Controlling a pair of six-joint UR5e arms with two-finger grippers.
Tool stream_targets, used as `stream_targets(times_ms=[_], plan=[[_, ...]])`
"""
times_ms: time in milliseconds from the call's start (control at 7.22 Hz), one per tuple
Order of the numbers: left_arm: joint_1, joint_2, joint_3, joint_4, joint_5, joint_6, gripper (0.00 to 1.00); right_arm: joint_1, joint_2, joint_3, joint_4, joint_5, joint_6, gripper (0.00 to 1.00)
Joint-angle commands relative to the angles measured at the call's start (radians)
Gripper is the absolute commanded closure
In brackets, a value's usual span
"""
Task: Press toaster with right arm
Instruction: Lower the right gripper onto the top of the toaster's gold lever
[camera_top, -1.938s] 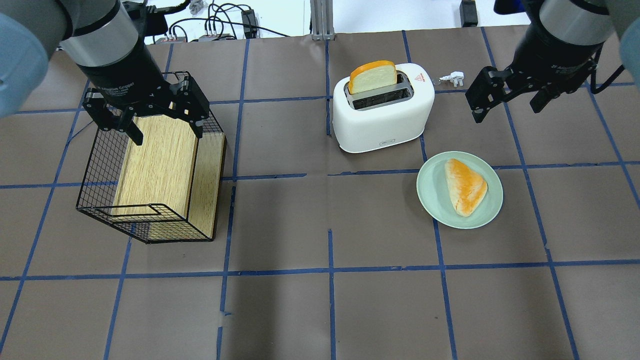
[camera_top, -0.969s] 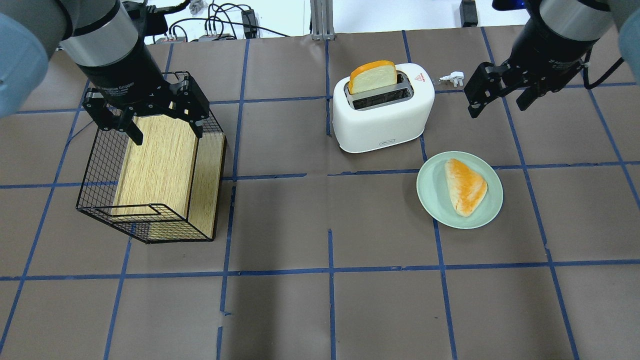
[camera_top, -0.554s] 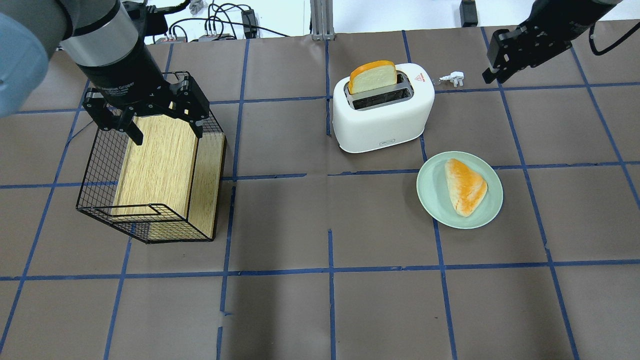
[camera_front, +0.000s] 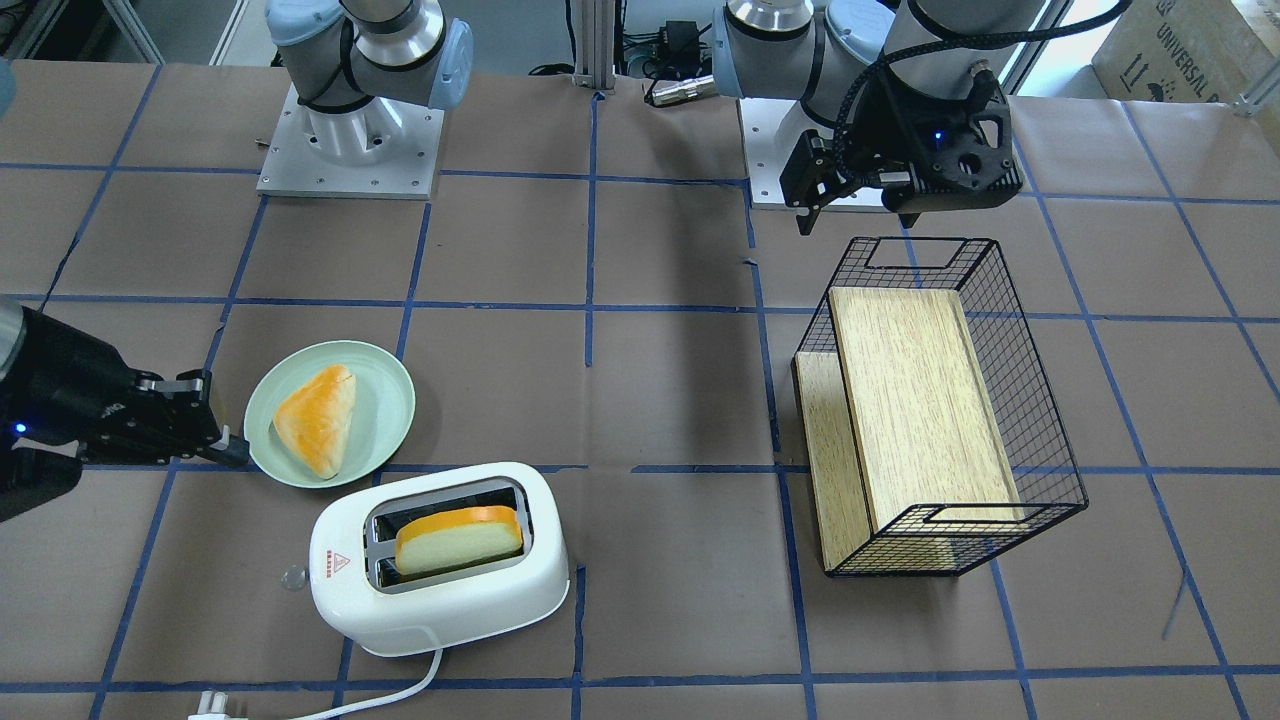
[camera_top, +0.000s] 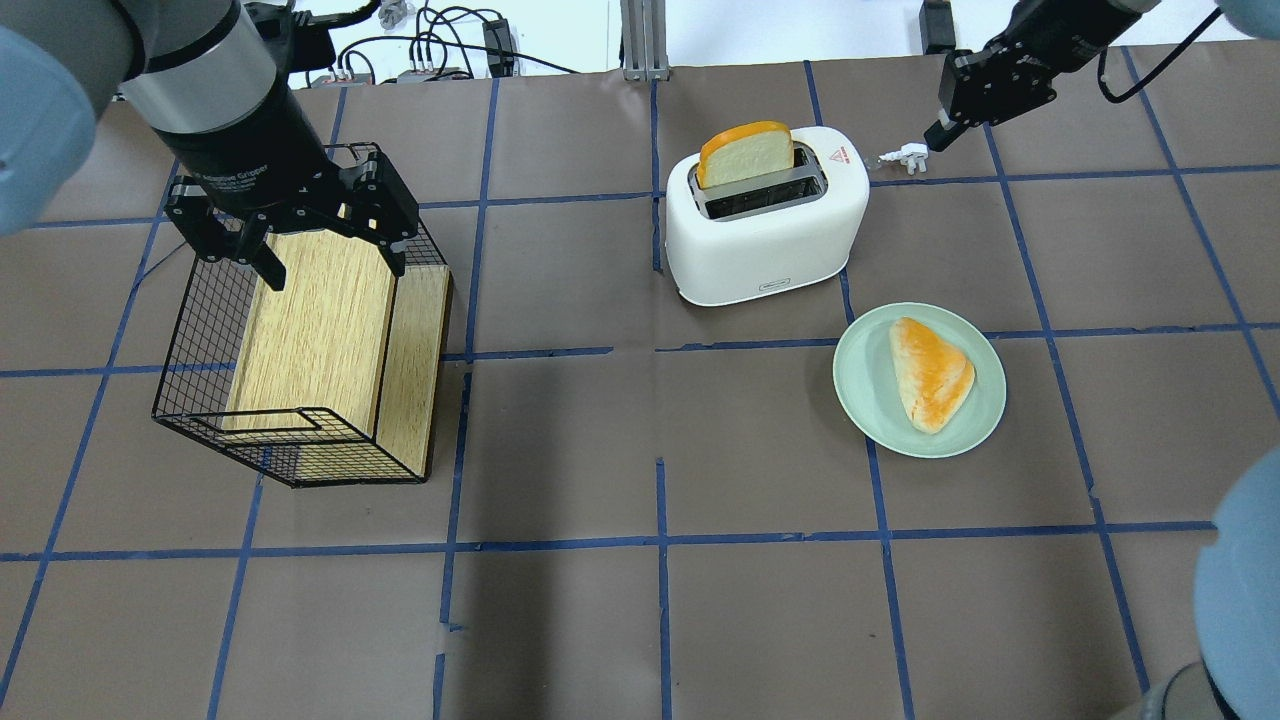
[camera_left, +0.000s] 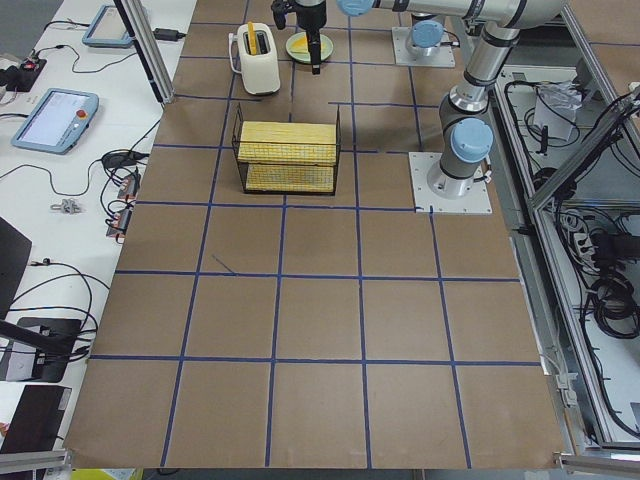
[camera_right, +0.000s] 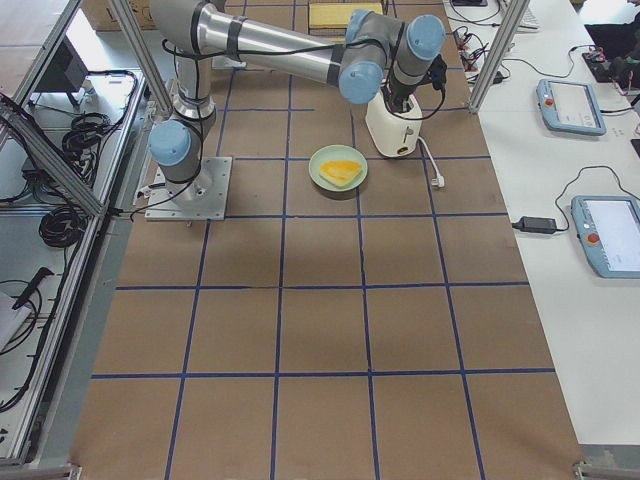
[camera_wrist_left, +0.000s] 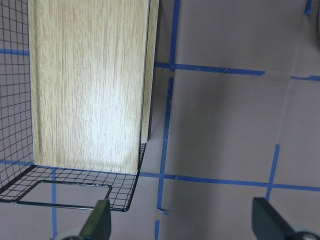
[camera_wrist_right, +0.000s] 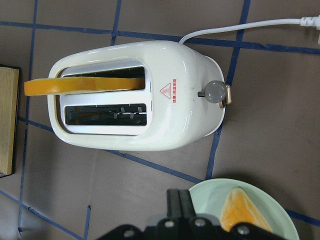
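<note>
One toaster (camera_wrist_right: 175, 122) slot empty | right jaws closed, apart from lever (camera_wrist_right: 216, 92)

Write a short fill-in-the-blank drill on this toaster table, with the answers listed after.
The toaster has ___ slice of bread in its slots.
The triangular pastry lies on a green ___.
The left pincer, jaws open, hangs over the wire ___.
The right pincer has its jaws ___.
Missing words: one; plate; basket; shut.
</note>
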Motion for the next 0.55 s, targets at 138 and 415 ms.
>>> stream_targets(times_ms=[138,415], plan=[[0.0,0.0,0.0,-0.001,0.0,0.0,0.0,0.002,0.142,-0.047,-0.003,0.04,-0.011,0.96],[0.0,0.0,0.0,-0.001,0.0,0.0,0.0,0.005,0.184,-0.109,-0.001,0.041,-0.005,0.96]])
